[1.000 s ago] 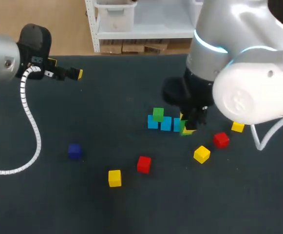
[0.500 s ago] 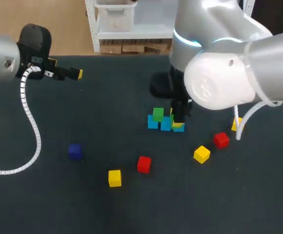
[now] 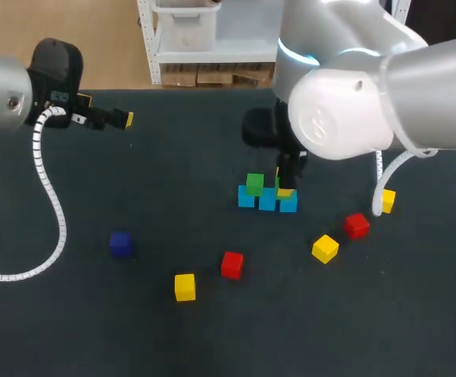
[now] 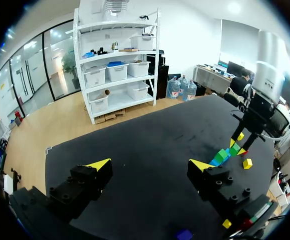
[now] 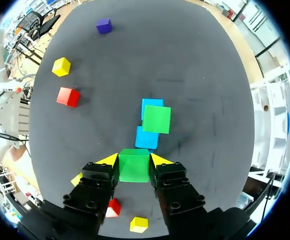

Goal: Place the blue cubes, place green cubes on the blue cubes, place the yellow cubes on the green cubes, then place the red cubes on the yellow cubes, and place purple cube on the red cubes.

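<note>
Dark table (image 3: 71, 330) is carrying everything; my right arm (image 3: 353, 102) is hanging over the middle, right gripper (image 5: 134, 160) clamping a green cube (image 5: 134, 169) from both sides, over the 3 o'clock end of the blue cube row (image 3: 267, 201); second green cube (image 3: 254, 184) is sitting on the row's 9 o'clock end; left gripper (image 3: 125, 119) is sitting at 10 o'clock, fingers spread, empty; purple cube (image 3: 119, 243) is lying between 8 and 9; red cubes (image 3: 231, 265) and yellow cubes (image 3: 325, 248) are lying loose from 3 round to 7.
</note>
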### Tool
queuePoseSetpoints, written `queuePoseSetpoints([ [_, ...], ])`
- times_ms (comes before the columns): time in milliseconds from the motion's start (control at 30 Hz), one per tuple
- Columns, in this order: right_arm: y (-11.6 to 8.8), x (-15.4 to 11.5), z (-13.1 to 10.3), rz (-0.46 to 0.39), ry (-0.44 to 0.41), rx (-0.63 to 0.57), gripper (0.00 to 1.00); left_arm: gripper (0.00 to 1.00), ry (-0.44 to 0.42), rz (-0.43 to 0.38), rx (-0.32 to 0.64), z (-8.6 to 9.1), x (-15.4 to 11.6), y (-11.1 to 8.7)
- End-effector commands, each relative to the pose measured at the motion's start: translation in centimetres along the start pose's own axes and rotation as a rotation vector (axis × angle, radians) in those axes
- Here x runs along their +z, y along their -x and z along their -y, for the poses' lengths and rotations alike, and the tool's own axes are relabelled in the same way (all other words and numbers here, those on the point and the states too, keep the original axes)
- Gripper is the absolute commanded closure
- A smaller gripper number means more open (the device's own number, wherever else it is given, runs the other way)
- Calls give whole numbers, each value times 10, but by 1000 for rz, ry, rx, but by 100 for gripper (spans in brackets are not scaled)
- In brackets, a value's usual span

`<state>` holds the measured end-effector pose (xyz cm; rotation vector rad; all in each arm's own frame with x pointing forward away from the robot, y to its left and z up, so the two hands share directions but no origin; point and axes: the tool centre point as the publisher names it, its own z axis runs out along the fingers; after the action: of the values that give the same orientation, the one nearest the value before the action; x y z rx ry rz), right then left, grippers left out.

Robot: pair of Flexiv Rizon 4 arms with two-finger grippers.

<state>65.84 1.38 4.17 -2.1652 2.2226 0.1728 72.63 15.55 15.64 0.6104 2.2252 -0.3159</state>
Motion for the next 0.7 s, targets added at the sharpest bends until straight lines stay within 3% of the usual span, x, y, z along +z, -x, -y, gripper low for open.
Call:
queuePoseSetpoints([
  [33,4,4,8,-6,11,8,100,0,-12,4,2,-3,0,-1],
  [700,6,13,30,-9,1,54,100,0,-12,4,2,-3,0,-1],
])
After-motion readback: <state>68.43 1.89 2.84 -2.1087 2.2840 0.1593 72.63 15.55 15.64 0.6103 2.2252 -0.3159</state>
